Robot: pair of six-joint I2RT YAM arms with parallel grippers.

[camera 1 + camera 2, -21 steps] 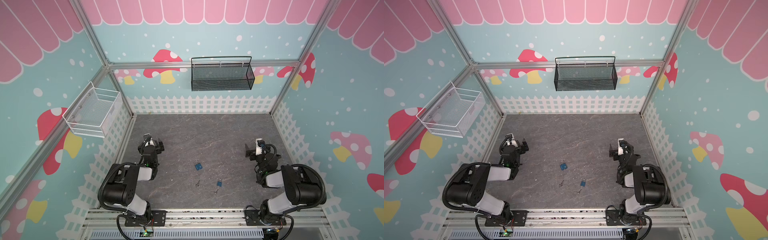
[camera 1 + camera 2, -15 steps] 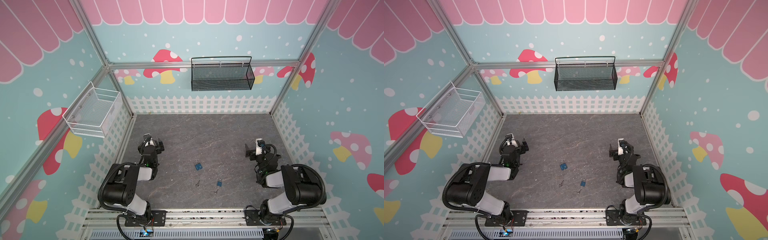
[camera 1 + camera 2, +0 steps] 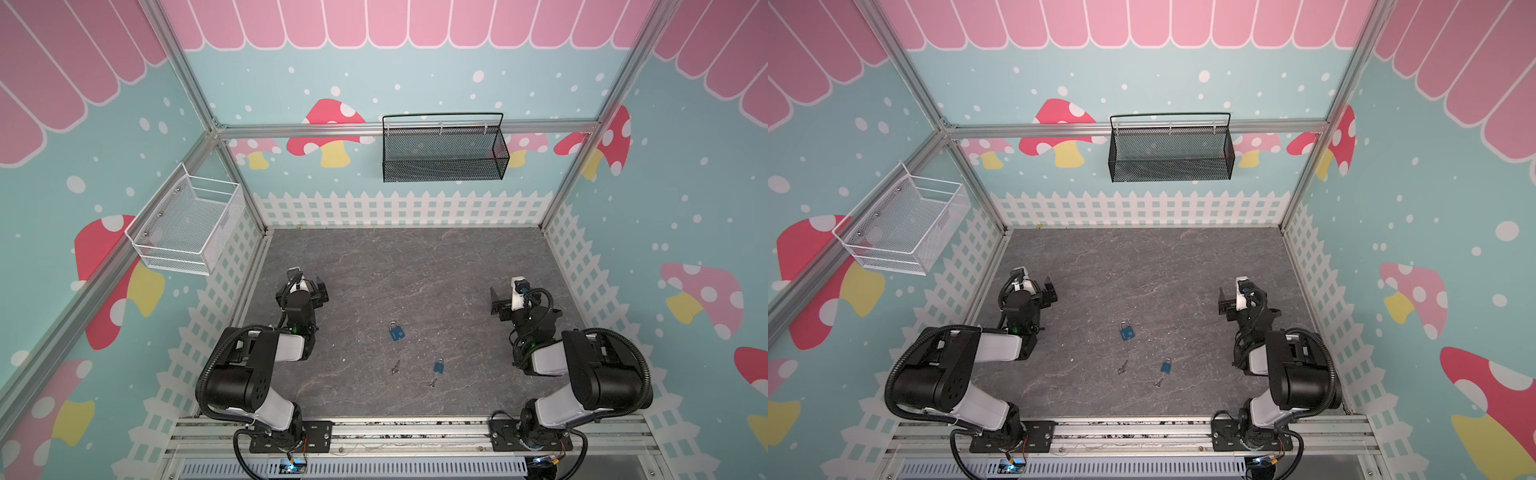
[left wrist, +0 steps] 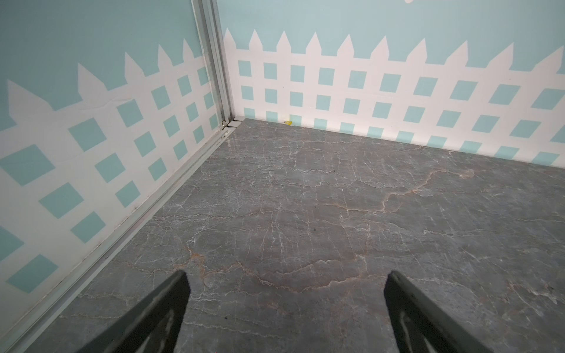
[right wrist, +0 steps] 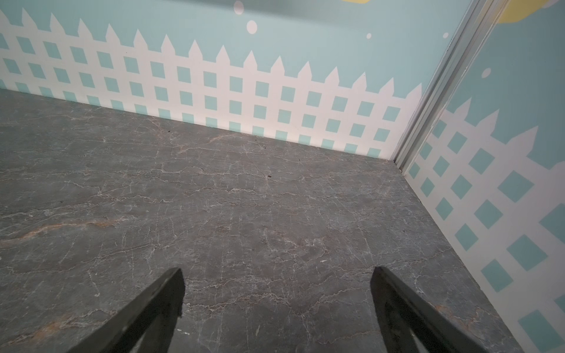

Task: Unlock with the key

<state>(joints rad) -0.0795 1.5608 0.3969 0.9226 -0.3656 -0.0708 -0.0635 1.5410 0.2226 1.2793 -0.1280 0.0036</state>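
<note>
- while both arms sit folded low by their bases, the left gripper (image 4: 284, 278) points toward the far left corner, its fingers spread wide with nothing between them.
- right gripper (image 5: 276, 275) faces the far right corner, fingers likewise wide and empty.
- grey marbled tabletop (image 3: 415, 266) carries two blue padlocks between the arms: far padlock (image 3: 397, 332) and near padlock (image 3: 439, 366), well apart from both grippers.
- left-side key (image 3: 395, 368) lies near the far padlock; right-side key (image 3: 433, 382) lies just beside the near padlock.
- mushroom-and-fence walls hold a black mesh basket (image 3: 442, 153) and a white wire basket (image 3: 187, 226).
- against the earlier frames, arms, padlocks and keys sit in the same places.
</note>
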